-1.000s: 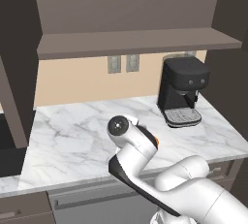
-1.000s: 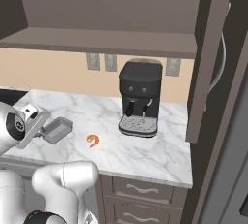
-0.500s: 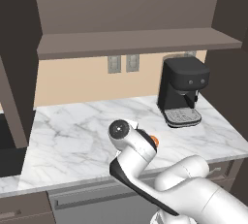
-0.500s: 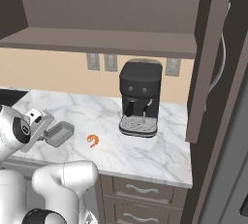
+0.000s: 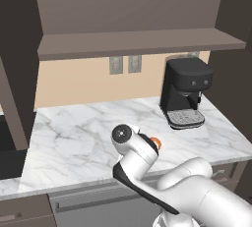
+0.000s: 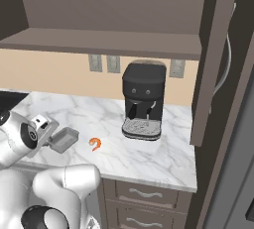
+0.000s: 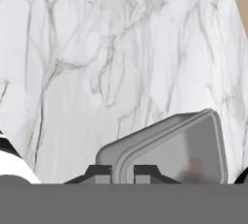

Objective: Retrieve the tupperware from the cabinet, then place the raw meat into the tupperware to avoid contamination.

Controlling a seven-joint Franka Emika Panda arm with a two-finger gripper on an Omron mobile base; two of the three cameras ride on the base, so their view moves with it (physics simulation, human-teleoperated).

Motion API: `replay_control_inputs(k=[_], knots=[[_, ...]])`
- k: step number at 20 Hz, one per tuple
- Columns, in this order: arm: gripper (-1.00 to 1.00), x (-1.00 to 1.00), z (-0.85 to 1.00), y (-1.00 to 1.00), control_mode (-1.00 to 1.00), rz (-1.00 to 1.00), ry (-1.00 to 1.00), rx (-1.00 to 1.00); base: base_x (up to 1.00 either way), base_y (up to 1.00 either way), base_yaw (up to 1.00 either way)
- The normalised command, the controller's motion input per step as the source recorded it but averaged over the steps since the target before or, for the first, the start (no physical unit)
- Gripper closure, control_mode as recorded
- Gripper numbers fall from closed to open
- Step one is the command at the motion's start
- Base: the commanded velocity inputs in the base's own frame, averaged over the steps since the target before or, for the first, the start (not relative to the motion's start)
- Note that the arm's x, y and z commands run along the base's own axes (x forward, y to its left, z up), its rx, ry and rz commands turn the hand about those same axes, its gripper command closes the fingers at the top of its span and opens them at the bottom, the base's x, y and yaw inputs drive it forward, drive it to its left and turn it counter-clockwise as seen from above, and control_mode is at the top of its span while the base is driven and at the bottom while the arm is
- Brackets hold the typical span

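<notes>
Tupperware (image 7: 179, 150) rim sits pinched between the closed fingers (image 7: 99, 171), above the counter (image 7: 97, 48).

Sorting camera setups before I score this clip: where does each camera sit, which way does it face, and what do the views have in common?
Left base view: behind the arm's left, facing forward and down at the counter, coffee machine and open cabinet; arm rises lower right.
Right base view: behind its right, same counter; arm lower left, gripper shut on the tupperware, shrimp beside it.
Hand view: on the hand, looking along the fingertips at the tupperware above marble.
Shared: both base views show the coffee machine, counter and shrimp.
</notes>
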Motion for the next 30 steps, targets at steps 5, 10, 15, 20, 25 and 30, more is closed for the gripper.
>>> replay_control_inputs(k=[5,10,15,20,25,30], knots=[[1.00,0.15,-0.15,0.00,-1.00,0.00,0.00,0.00,0.00,0.00,0.00],[1.00,0.18,-0.13,0.02,-1.00,0.00,0.01,0.00,0.00,0.00,0.00],[1.00,0.21,-0.09,0.01,-1.00,0.00,0.04,0.00,0.00,0.00,0.00],[1.00,0.22,-0.07,0.03,-1.00,-0.01,0.03,0.00,0.00,0.00,0.00],[1.00,0.23,-0.11,0.05,-1.00,-0.01,0.02,0.00,0.00,0.00,0.00],[1.00,0.22,-0.14,0.07,-1.00,-0.01,0.02,0.00,0.00,0.00,0.00]])
